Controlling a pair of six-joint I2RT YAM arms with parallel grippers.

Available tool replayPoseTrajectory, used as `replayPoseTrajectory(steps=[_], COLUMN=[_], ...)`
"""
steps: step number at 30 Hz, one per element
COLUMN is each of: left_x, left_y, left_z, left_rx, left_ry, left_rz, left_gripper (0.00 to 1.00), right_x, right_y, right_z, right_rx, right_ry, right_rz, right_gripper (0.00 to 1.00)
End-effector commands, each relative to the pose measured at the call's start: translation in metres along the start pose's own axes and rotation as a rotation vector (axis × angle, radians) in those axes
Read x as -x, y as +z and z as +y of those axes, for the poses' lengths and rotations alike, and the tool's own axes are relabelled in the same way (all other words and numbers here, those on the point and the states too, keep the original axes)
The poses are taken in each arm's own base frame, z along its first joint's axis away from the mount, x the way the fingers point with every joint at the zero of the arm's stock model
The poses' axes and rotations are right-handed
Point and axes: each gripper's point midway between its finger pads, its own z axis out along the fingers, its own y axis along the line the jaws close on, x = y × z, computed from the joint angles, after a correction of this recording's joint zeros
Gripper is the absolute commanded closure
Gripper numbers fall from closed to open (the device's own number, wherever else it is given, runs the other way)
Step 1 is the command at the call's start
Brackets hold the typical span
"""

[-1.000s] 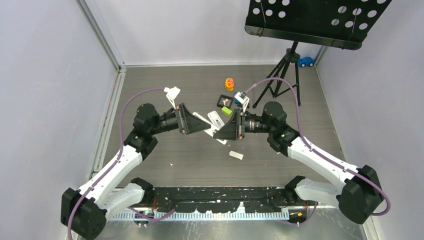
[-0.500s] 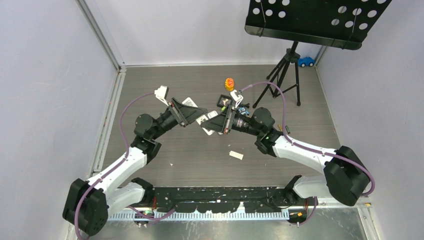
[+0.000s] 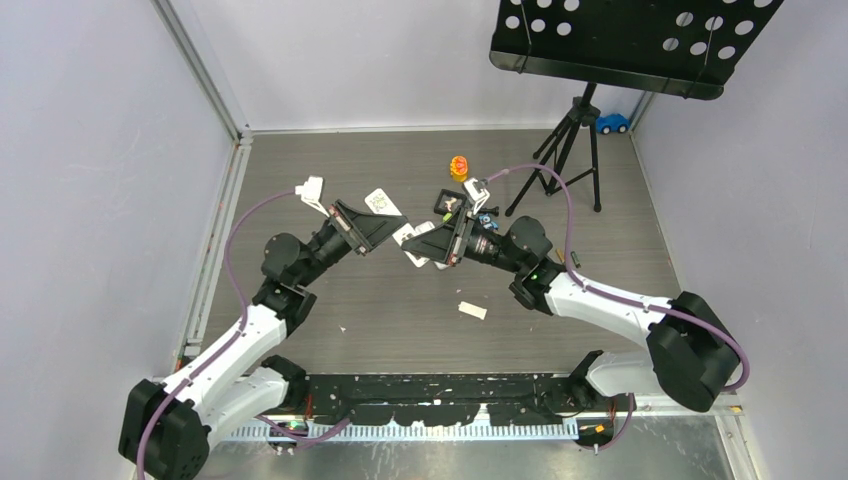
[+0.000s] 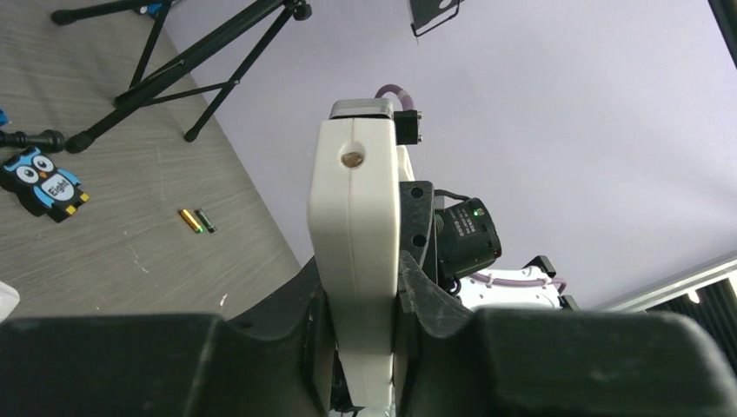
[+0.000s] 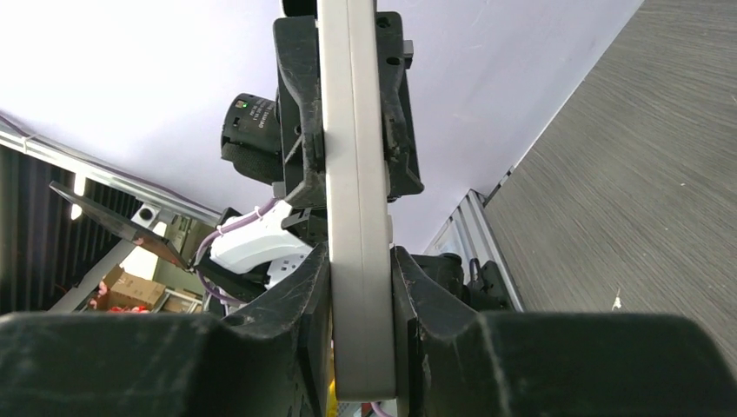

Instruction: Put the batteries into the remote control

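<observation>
The remote control (image 3: 415,245) is up off the bench (image 3: 420,340), held in the air between the two arms a little left of the middle of the scene. Each claw has one end of it. In the left wrist view the left claw (image 4: 363,278) is clamped on the remote control. A black finger presses each broad face, and the narrow white end, with its centre seam and a small round lens, faces the camera. In the right wrist view the right claw (image 5: 358,269) is clamped on the opposite end in the same way, with a finger (image 5: 304,295) tight against each side. Past it the left claw's jaws grip the remote's far end.

The batteries (image 4: 196,221) that can be seen are two tiny cylinders. One is gold and the other is dark with a green touch. They lie side by side on the bench to the right of the claws, toward the right wall and well apart from the remote control. A blue owl-shaped tag (image 4: 39,182) lies beside a foot of the black tripod (image 3: 570,150). The tripod carries a perforated black stand top (image 3: 630,40) at the far right.

A small orange and yellow toy (image 3: 459,167) stands far of the claws. A blue toy car (image 3: 612,123) sits in the far right corner. A small white piece (image 3: 472,311) lies on the bench near of the claws.
</observation>
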Motion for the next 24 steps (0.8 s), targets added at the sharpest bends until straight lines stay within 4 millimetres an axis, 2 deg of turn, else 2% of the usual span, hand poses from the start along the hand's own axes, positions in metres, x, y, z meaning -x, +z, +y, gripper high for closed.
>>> replayPoseTrajectory(steps=[1, 2, 3, 4, 6, 8, 10, 12, 14, 16, 18, 20, 24], left_x=[0.014, 0.014, 0.014, 0.014, 0.013, 0.013, 0.014, 0.012, 0.009, 0.006, 0.001, -0.003, -0.012], left_y=[0.001, 0.001, 0.001, 0.001, -0.001, -0.005, -0.013, -0.023, -0.032, -0.036, -0.037, -0.036, -0.032], left_z=[-0.015, -0.013, -0.010, -0.005, 0.007, 0.023, 0.044, 0.062, 0.077, 0.082, 0.084, 0.083, 0.081], left_rx=[-0.034, -0.025, -0.006, 0.019, 0.081, 0.171, 0.289, 0.386, 0.459, 0.481, 0.481, 0.465, 0.434], left_ry=[0.070, 0.076, 0.081, 0.092, 0.123, 0.173, 0.216, 0.248, 0.268, 0.279, 0.279, 0.279, 0.279], left_rz=[-0.057, -0.058, -0.056, -0.055, -0.047, -0.034, -0.024, -0.009, 0.011, 0.029, 0.055, 0.082, 0.135], left_gripper=[0.89, 0.98, 1.00, 1.00, 1.00, 1.00, 1.00, 1.00, 1.00, 1.00, 1.00, 1.00, 1.00], right_x=[0.010, 0.009, 0.007, 0.006, 0.011, 0.021, 0.034, 0.049, 0.058, 0.068, 0.072, 0.077, 0.092], right_y=[0.002, 0.002, 0.001, -0.001, -0.008, -0.024, -0.048, -0.082, -0.129, -0.181, -0.222, -0.250, -0.302], right_z=[0.012, 0.010, 0.008, 0.005, -0.014, -0.037, -0.070, -0.101, -0.137, -0.164, -0.183, -0.199, -0.221], right_rx=[0.025, 0.016, 0.007, -0.008, -0.102, -0.232, -0.421, -0.647, -0.936, -1.198, -1.368, -1.458, -1.654], right_ry=[-0.023, -0.024, -0.029, -0.041, -0.043, -0.057, -0.067, -0.099, -0.123, -0.137, -0.127, -0.091, -0.096], right_rz=[-0.020, -0.010, 0.002, 0.010, -0.007, -0.053, -0.107, -0.169, -0.224, -0.287, -0.319, -0.353, -0.422], right_gripper=[0.87, 0.82, 0.72, 0.59, 0.37, 0.27, 0.25, 0.25, 0.27, 0.31, 0.39, 0.44, 0.41])
